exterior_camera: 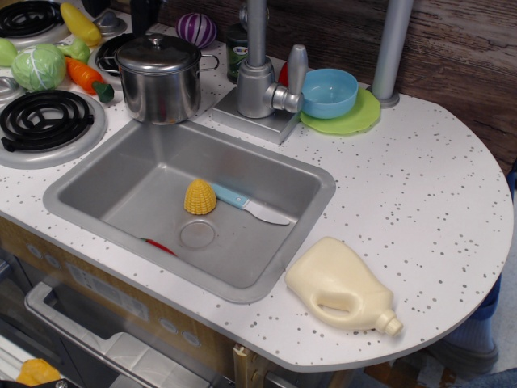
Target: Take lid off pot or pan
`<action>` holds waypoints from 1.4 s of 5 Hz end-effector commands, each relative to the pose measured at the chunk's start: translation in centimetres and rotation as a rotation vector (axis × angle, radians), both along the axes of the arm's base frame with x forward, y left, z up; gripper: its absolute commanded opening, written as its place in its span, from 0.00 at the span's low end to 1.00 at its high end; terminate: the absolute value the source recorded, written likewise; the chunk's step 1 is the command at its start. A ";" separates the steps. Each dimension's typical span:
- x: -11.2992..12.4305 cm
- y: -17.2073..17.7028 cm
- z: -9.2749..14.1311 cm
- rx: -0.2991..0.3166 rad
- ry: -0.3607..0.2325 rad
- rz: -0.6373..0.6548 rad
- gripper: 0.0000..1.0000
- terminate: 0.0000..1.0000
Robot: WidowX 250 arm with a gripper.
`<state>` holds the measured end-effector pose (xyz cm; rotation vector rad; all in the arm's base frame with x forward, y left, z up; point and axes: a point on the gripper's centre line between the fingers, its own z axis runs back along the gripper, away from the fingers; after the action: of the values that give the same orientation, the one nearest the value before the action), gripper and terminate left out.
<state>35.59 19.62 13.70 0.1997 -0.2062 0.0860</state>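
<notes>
The shiny steel pot (164, 90) stands on the counter at the back left corner of the sink, beside the stove. The domed steel lid (157, 53) sits closed on it, with its small knob (156, 40) at the centre. Only a dark piece of the gripper (144, 13) shows at the top edge, above and behind the pot and apart from the lid. Its jaws are cut off by the frame, so I cannot tell whether they are open.
The sink (81, 182) holds a yellow corn piece (199, 197) and a blue-handled knife (249, 206). The faucet (258, 77) stands right of the pot. A light blue bowl (329, 91) sits on a green plate (355, 121). A cream jug (343, 285) lies front right. Burners (44, 120) and toy vegetables (38, 66) are left.
</notes>
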 end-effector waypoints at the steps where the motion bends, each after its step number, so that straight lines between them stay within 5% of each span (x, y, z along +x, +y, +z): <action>1: 1.3 2.7 0.9 -0.010 -0.090 -0.054 1.00 0.00; 4: 2.6 1.8 -0.5 -0.073 -0.176 -0.118 1.00 0.00; 7: 4.0 0.7 -2.0 -0.140 -0.181 -0.195 1.00 0.00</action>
<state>39.33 20.01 8.80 -0.0253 -0.3327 -0.0566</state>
